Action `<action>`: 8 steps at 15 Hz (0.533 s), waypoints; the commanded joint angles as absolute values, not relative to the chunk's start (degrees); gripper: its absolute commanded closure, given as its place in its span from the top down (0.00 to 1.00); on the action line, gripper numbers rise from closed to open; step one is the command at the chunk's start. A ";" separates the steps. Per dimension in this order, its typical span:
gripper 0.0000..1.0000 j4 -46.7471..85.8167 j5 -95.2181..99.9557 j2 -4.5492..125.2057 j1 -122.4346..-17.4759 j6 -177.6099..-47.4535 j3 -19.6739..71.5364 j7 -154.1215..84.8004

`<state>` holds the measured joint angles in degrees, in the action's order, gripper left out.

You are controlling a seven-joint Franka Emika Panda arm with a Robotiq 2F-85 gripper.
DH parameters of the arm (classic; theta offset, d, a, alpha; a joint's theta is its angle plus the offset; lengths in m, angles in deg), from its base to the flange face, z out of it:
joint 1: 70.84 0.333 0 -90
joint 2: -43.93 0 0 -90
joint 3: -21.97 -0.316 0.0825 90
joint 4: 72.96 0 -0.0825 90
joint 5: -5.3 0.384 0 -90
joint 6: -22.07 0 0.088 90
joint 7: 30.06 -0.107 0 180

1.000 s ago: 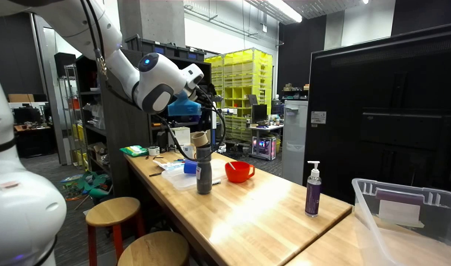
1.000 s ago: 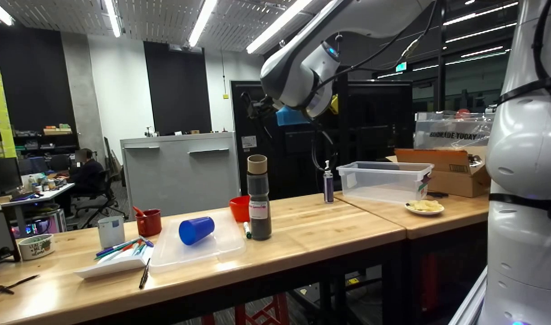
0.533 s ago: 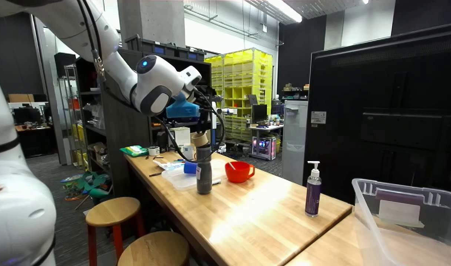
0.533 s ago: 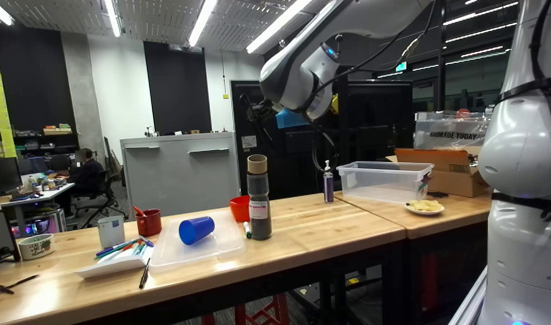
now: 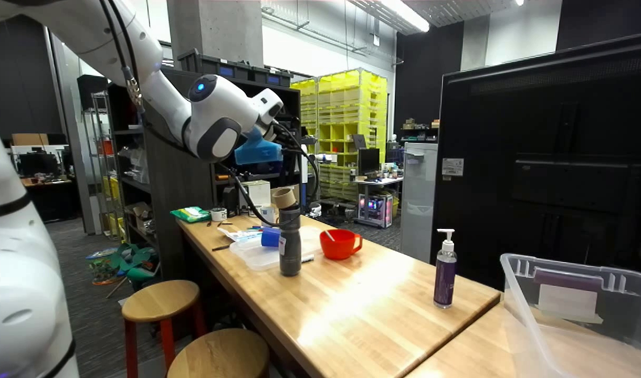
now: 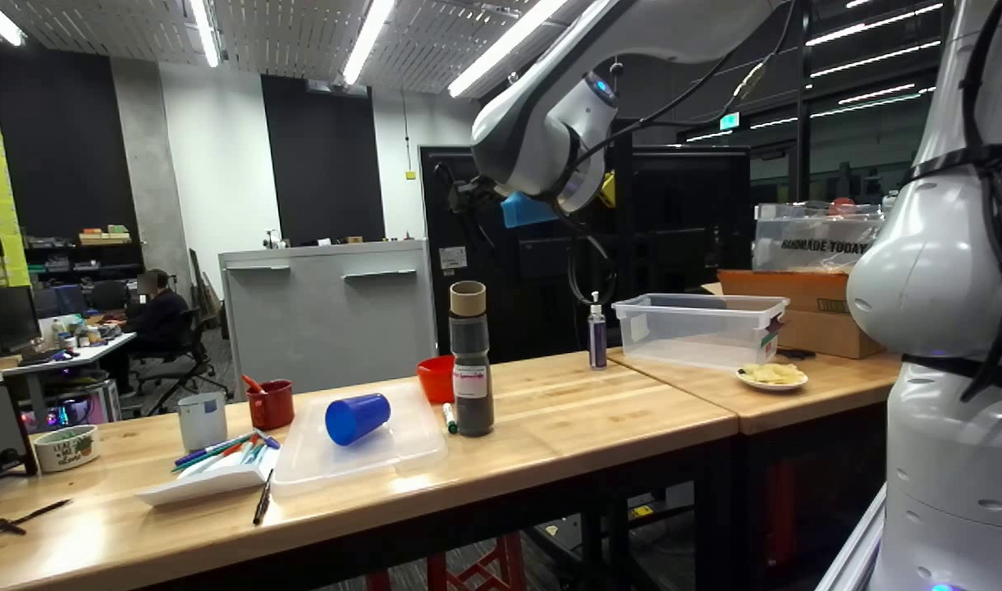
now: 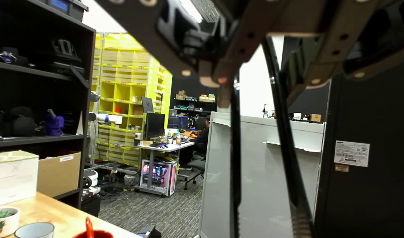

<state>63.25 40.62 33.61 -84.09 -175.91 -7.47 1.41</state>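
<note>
Arm [image 5: 223, 111] shifted slightly, end effector [image 7: 257, 96] gripping black tongs [image 7: 235, 148]

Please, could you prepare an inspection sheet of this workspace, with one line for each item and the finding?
Surface: wooden tabletop with bright glare.
Job's things: black tong-like tool, raised above the tabletop.
Clutter: grey bottle upright, brown ring tilted at its top; blue cup on its side on a translucent lid; bright red mug, pump bottle, clear plastic bin.
Gripper: part open, holding the tool.
Cables: black cable hangs in a loop below the robot arm; whether it touches anything, I cannot tell.
Surroundings: two wooden stools, yellow shelving, seated person.
</note>
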 commanded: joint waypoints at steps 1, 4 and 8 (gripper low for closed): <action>0.38 63.51 40.01 32.69 -90.30 -175.91 -13.19 1.16; 0.38 63.66 40.18 32.63 -95.02 -175.88 -17.63 0.84; 0.38 63.76 40.14 32.41 -100.96 -175.87 -23.43 0.15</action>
